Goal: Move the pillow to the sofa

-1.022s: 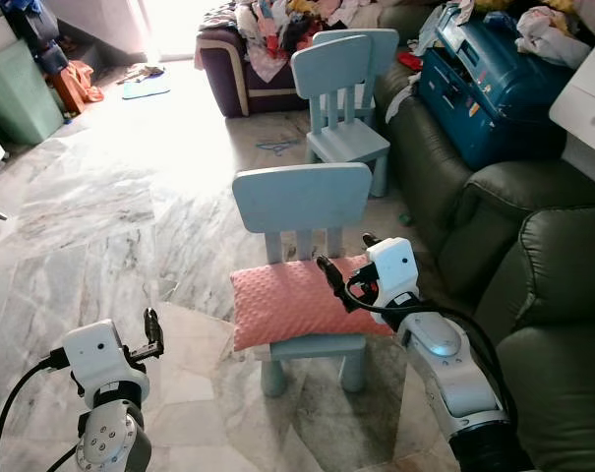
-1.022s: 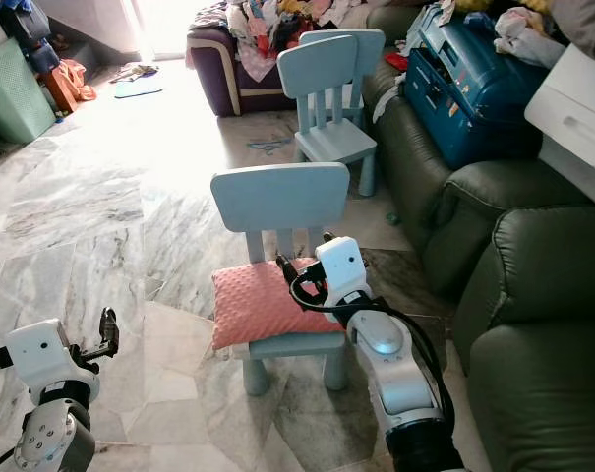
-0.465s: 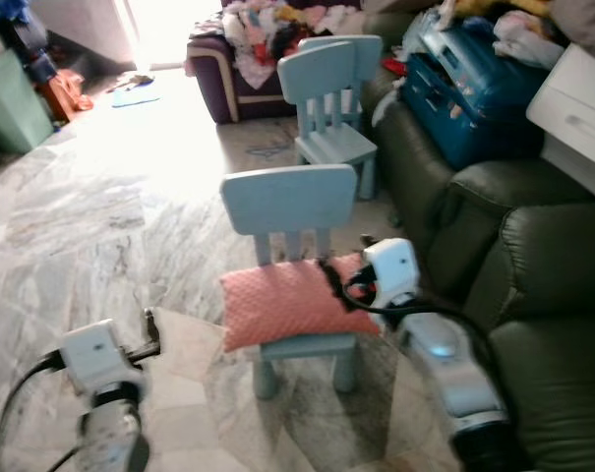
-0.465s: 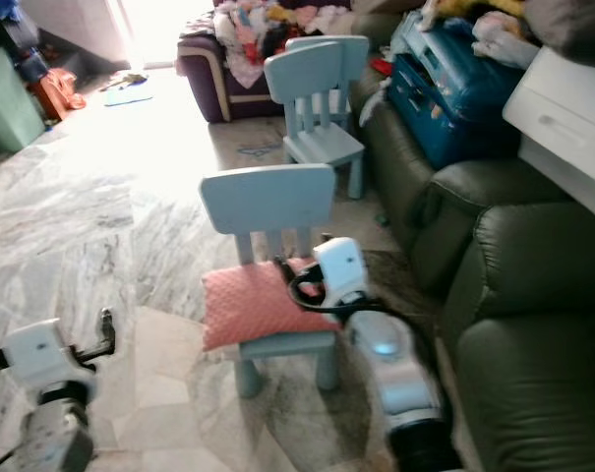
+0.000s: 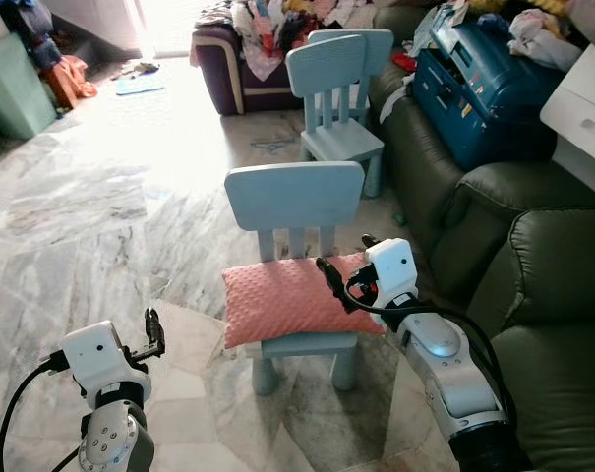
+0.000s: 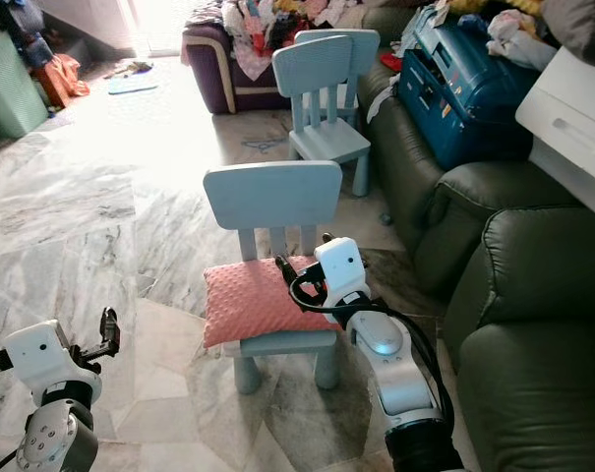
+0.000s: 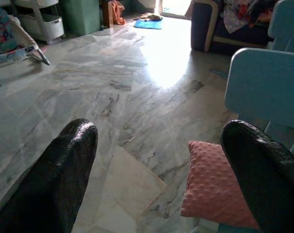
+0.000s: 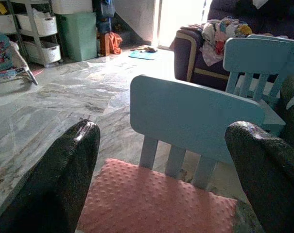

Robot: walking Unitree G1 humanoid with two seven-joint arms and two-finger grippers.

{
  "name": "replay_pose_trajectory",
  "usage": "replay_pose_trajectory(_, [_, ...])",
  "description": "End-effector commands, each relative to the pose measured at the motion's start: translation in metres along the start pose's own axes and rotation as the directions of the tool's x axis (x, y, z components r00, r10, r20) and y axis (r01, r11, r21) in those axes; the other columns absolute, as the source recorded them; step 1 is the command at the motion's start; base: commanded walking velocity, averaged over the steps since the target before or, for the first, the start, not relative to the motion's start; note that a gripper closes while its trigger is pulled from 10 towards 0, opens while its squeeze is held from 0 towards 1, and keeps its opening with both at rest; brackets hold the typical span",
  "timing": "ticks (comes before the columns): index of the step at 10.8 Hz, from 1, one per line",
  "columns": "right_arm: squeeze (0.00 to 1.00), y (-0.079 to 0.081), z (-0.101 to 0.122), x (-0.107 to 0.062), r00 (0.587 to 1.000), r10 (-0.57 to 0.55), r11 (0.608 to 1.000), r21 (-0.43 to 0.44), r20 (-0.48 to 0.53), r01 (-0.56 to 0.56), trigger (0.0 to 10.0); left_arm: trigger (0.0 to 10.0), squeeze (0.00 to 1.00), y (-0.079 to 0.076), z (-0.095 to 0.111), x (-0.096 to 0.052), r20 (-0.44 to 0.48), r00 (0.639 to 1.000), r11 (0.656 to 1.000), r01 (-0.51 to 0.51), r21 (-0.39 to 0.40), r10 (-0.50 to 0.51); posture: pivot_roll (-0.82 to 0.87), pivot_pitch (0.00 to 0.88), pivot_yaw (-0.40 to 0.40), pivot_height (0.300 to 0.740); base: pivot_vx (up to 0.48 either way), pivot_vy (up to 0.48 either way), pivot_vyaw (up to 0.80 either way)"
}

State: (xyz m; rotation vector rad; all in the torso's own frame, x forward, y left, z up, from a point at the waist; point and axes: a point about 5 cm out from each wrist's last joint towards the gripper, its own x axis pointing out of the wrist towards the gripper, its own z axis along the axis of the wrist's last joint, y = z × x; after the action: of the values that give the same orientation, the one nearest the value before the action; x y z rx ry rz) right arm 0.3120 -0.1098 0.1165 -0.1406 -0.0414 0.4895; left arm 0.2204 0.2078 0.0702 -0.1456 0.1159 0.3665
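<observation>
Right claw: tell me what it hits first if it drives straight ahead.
Probably the backrest of the pale blue child's chair; the open right claw aims low across the pink dimpled pillow, with the chair's backrest just beyond.

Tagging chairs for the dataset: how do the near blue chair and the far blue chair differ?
The near blue chair carries the pink pillow on its seat; the far blue chair has a bare seat. The near one has the right tool at the pillow's edge; the far one stands beside the green sofa. Both are matching light-blue child chairs.

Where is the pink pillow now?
The pink pillow lies on the seat of the nearer blue chair, left of the green sofa, with the open right gripper at its right end.
</observation>
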Motion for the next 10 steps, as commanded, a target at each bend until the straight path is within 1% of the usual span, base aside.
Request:
replay_pose_trajectory(1, [0.0,0.0007,0.0007,0.0013,1.0,0.011,1.0,-0.008,0.0,-0.011,10.0,10.0,0.0,0.0034,0.0012,0.0001,0.007,1.0,1.0,-0.003,0.016,0.003,-0.15,0.077,0.035,0.74,0.0,0.0,0.0])
replay_pose_trajectory(2, [0.0,0.0005,0.0009,0.0015,1.0,0.01,1.0,-0.008,0.0,-0.01,10.0,10.0,0.0,0.0023,0.0016,0.0002,0.01,1.0,1.0,0.011,0.014,-0.011,-0.15,0.078,0.035,0.74,0.0,0.0,0.0])
replay_pose_trajectory(3, [0.0,0.0004,0.001,0.0014,1.0,0.009,1.0,-0.009,0.001,-0.009,10.0,10.0,0.0,0.0016,0.0018,0.0,0.012,1.0,1.0,0.022,0.005,-0.022,-0.15,0.078,0.035,0.74,0.0,-0.326,0.0])
replay_pose_trajectory(8, [0.0,-0.0007,0.0006,0.0004,1.0,0.009,1.0,-0.01,-0.002,-0.009,10.0,10.0,0.0,0.0022,0.0,-0.0011,0.004,1.0,1.0,0.011,0.002,-0.011,-0.15,0.081,0.032,0.74,0.0,-0.331,0.0])
replay_pose_trajectory(9, [0.0,-0.0004,0.0006,0.0004,1.0,0.009,1.0,-0.01,-0.003,-0.009,10.0,10.0,0.0,0.0024,0.0012,-0.0009,0.014,1.0,1.0,0.008,-0.019,-0.007,-0.15,0.083,0.032,0.74,0.0,0.0,0.0])
replay_pose_trajectory(10, [0.0,-0.0004,0.0005,0.0004,1.0,0.009,1.0,-0.01,-0.003,-0.009,10.0,10.0,0.0,0.0031,0.0009,-0.0009,0.012,1.0,1.0,-0.004,-0.019,0.005,-0.15,0.081,0.032,0.74,0.0,0.0,0.0])
